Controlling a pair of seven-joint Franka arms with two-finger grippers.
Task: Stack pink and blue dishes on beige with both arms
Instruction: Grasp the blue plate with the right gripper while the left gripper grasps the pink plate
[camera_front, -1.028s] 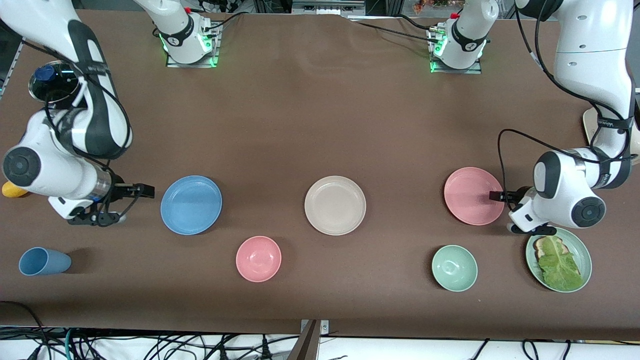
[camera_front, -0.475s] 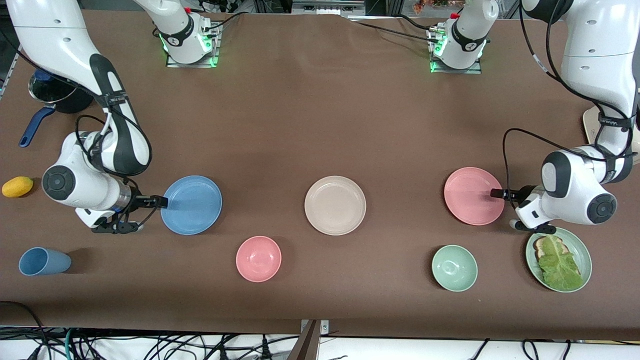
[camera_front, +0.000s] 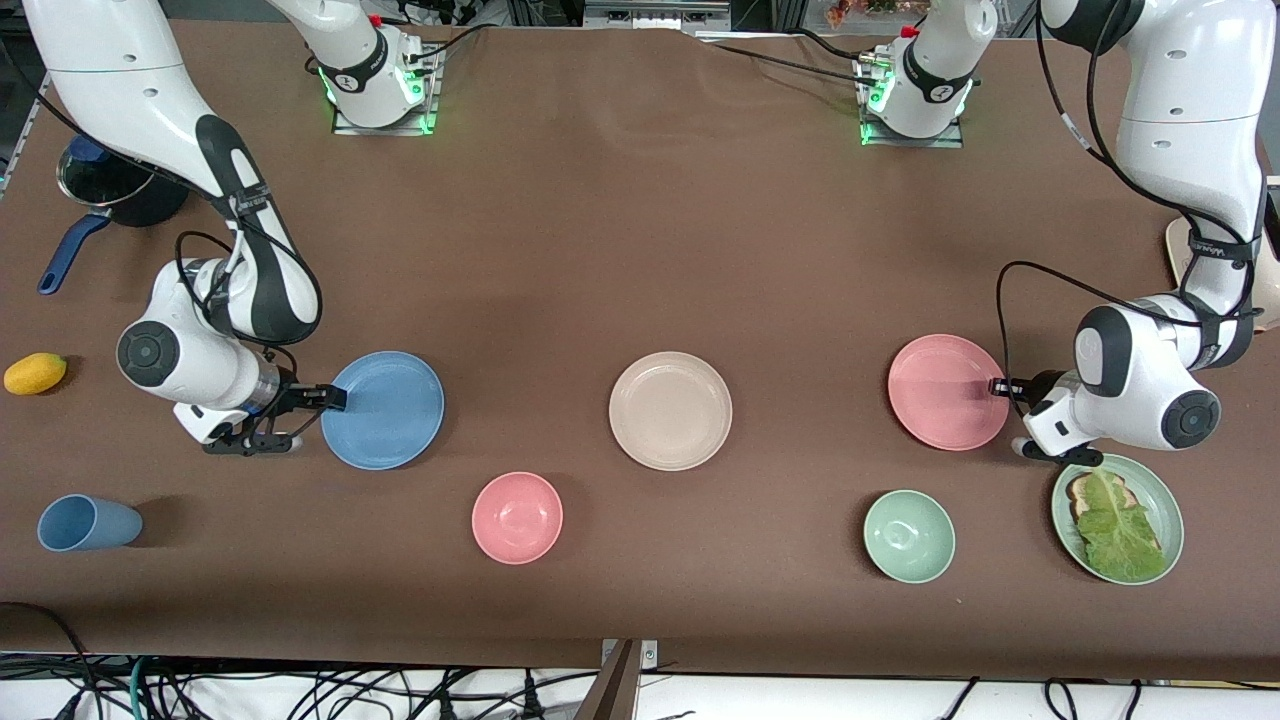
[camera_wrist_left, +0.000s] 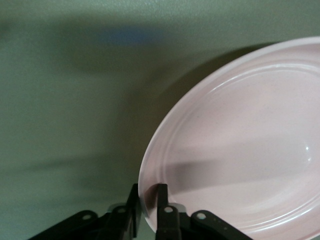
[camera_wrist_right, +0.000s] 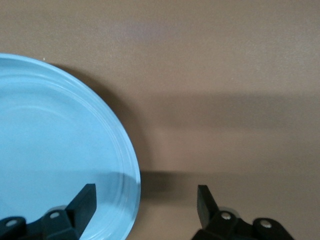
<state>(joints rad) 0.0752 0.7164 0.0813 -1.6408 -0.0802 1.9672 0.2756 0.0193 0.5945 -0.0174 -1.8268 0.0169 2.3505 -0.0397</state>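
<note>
The pink plate (camera_front: 940, 390) lies toward the left arm's end of the table. My left gripper (camera_front: 998, 388) is at its rim. In the left wrist view, the left gripper (camera_wrist_left: 148, 192) is closing on the rim of the pink plate (camera_wrist_left: 240, 140), one finger on each side. The blue plate (camera_front: 390, 410) lies toward the right arm's end. My right gripper (camera_front: 335, 398) is open at its edge. In the right wrist view, the right gripper (camera_wrist_right: 145, 192) straddles the rim of the blue plate (camera_wrist_right: 50, 150) without touching it. The beige plate (camera_front: 670, 410) sits bare midway between them.
Nearer the camera stand a pink bowl (camera_front: 517, 517), a pale green bowl (camera_front: 908, 536), a green plate with bread and lettuce (camera_front: 1150, 490) and a blue cup (camera_front: 88, 523). A yellow fruit (camera_front: 35, 373) and a dark pot (camera_front: 110, 190) sit at the right arm's end.
The right arm swung in toward the blue plate, bringing its open gripper over the plate's rim. The left gripper stayed at the pink plate's rim.
</note>
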